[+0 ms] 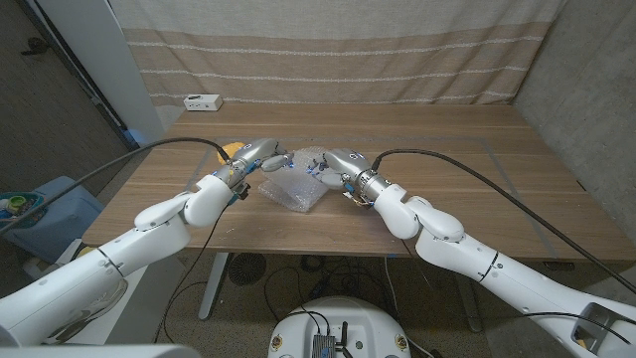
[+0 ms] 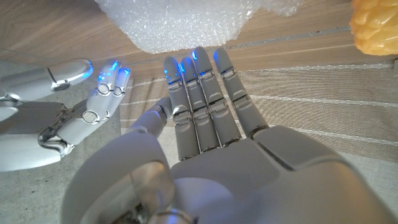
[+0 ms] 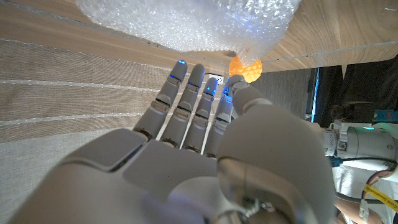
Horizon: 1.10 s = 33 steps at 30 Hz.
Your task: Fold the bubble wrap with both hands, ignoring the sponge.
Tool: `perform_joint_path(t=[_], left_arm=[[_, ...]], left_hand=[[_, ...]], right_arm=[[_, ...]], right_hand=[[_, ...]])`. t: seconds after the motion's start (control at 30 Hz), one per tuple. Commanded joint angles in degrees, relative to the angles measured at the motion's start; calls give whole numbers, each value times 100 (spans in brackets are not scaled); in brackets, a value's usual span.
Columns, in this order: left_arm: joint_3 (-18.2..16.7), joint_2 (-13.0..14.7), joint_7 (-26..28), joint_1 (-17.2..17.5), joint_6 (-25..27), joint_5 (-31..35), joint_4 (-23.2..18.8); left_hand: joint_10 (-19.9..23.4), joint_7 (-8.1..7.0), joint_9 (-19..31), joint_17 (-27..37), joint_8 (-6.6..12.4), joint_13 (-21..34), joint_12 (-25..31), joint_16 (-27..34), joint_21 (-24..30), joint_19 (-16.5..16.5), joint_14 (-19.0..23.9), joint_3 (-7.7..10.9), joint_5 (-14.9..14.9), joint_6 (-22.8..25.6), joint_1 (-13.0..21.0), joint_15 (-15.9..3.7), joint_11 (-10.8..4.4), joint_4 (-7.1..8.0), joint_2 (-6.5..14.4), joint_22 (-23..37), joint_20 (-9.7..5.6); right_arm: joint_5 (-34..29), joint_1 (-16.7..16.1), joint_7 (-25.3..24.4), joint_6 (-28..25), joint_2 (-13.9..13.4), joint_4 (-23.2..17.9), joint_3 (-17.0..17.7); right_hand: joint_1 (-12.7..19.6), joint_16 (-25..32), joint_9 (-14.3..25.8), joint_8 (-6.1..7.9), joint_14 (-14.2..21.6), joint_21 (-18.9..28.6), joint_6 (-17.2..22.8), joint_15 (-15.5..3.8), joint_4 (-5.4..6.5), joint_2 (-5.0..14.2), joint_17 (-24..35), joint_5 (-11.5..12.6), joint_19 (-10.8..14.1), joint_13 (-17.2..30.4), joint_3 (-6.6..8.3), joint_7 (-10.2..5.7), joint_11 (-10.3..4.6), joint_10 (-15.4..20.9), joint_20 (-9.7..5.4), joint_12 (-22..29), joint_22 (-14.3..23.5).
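Between both hands, bubble wrap (image 1: 295, 186) lies crumpled, long axis toward the robot.

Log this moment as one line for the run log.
bubble wrap: mid-table, crumpled | left hand: open above wrap | right hand: open above wrap | sponge: untouched

White box (image 1: 202, 100) by striped curtain (image 1: 328, 50)
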Motion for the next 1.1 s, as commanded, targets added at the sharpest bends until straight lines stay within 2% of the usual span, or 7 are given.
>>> perform_joint_path(t=[0.03,0.13,0.27,0.33,0.43,0.53,1.1], left_arm=[[-37,355,-262,192,858,821,-330],[11,344,-323,138,967,903,-260],[146,282,-493,-49,826,833,-13],[186,242,-715,-194,527,507,217],[210,149,-948,-341,125,2,532],[330,135,-1043,-432,200,127,533],[645,89,-1652,-768,183,31,566]], left_hand=[[18,-29,60,-12,22,75,30,-32,8,-106,-24,96,83,35,20,16,21,-16,-58,3,22],[-244,-82,107,22,-63,179,-41,-125,-258,-853,-280,108,151,-126,-37,2,26,-2,-60,-10,265],[-589,-159,49,-90,-240,233,-177,-359,-357,-1118,-666,137,200,-398,-118,-5,45,13,-90,-17,331],[-961,-220,-44,-323,-486,144,-422,-673,-376,-1149,-1076,210,235,-805,-206,83,51,19,-96,-25,291],[-1190,-146,-124,-497,-610,40,-598,-889,-336,-1004,-1329,309,245,-1035,-276,250,175,93,-27,-36,218],[-1155,-121,-153,-548,-626,2,-613,-908,-281,-844,-1290,340,243,-1076,-319,297,190,153,-8,-38,211],[-855,-129,-255,-780,-569,-143,-610,-884,-150,-378,-822,520,245,-915,-424,278,176,232,-49,-62,188]], right_arm=[[16,-158,166,-179,121,-105,-134],[74,-177,248,-249,145,-102,-149],[111,-172,338,-313,160,-59,-195],[181,-175,357,-316,178,-16,-200],[256,-165,400,-334,194,39,-222],[323,-141,447,-325,211,112,-265],[708,25,678,-253,339,701,-561]], right_hand=[[62,-8,26,-11,-3,43,29,-668,-2,0,16,-2,-34,13,3,7,7,15,-3,-10,9],[72,-14,26,-109,-2,59,-180,-672,16,8,21,-5,-49,17,0,-25,-13,-28,-9,-33,10],[73,-32,26,-126,-23,62,-205,-664,24,6,15,-7,-69,20,-3,-19,-9,-56,3,-46,10],[48,-48,27,-139,-36,64,-217,-648,71,56,12,-6,-91,23,3,-17,-12,-66,2,-51,10],[26,-82,29,-157,-94,66,-230,-635,127,129,12,-8,-131,26,18,-10,2,-77,2,-60,10],[24,-74,29,-165,-85,71,-236,-646,138,140,21,-11,-136,26,16,-2,12,-74,1,-61,10],[61,-38,33,-216,40,102,-264,-631,140,140,29,-20,-195,19,28,31,33,-81,-6,-86,6]])
